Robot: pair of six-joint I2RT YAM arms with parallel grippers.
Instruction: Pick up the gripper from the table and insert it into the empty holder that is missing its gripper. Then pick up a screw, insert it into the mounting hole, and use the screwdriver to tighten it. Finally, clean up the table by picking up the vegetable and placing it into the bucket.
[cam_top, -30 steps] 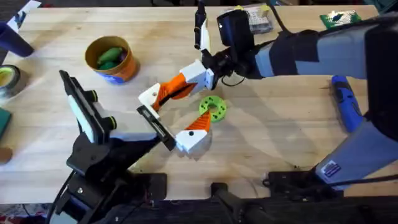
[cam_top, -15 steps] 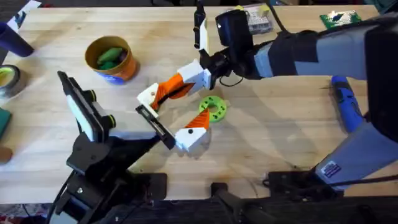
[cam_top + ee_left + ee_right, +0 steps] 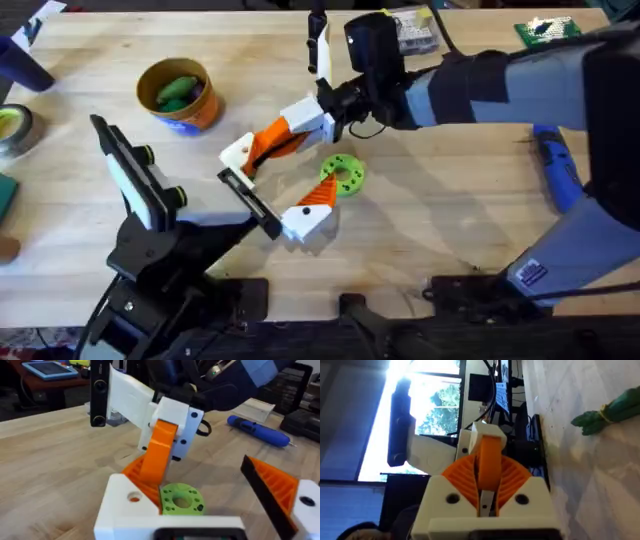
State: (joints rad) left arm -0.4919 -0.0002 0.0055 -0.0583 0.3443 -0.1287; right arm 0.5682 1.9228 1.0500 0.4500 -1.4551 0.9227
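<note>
My right gripper reaches in from the right, rolled on its side, just starting to let go of the gripper, an orange tapered finger piece. The piece's far end sits against the holder, the white block on the far end of my left gripper's black bar. My left gripper rests open and wide near the table's middle; its near white block carries its own orange finger. The blue screwdriver lies at the right. Green vegetable pieces lie inside the bucket; another green vegetable lies on bare wood. The screw is out of view.
A green disc with holes lies just beyond the left gripper's fingers. A clear box and a circuit board sit at the back. A dark blue cup and a tape roll stand at the left edge.
The right gripper and the orange piece have edged a little to the left, toward the holder. The left arm has shifted slightly left as well.
</note>
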